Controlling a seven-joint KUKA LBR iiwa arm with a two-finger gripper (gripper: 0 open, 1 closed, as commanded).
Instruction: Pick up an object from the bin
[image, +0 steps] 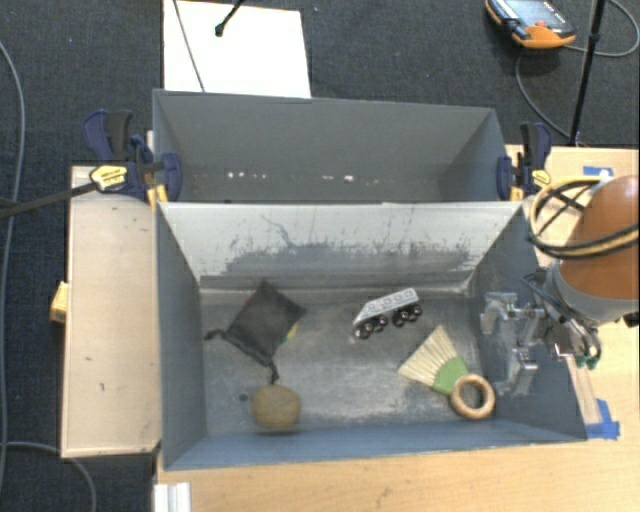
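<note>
My gripper (510, 345) hangs over the right end of the bin, close to the right wall, open with nothing between its fingers. Just below and left of it a tan ring-shaped tape roll (472, 396) lies on the bin floor. A shuttlecock (433, 362) with pale feathers and a green cap touches the roll on its left. Further left, a small silver toy car (387, 312) lies near the middle.
A black pouch (261, 322) lies in the left half of the bin, with a round brown stone-like lump (275, 408) in front of it near the front wall. The arm reaches in over the right rim.
</note>
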